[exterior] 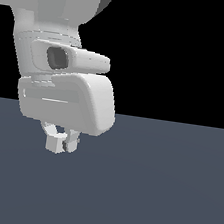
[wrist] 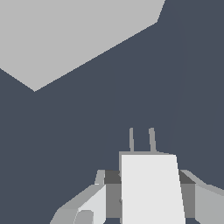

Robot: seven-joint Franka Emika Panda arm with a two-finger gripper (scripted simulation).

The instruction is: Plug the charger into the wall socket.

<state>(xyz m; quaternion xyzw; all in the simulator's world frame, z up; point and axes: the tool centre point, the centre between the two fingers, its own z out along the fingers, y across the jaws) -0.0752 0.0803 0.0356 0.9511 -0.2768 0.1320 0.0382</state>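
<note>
Gripper (wrist: 148, 199) clamps charger (wrist: 151, 188) (prongs (wrist: 141, 140) outward).

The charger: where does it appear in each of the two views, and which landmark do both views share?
Exterior view: the charger shows as a small off-white block between the fingers, below the arm, in the exterior view's left half.
Wrist view: the charger fills the near foreground, its two grey prongs aimed away from the camera.
Shared landmark: the hand holding it.

Charger (wrist: 151, 188) between the fingers (wrist: 94, 205), prongs toward the wall socket (wrist: 65, 35).
</note>
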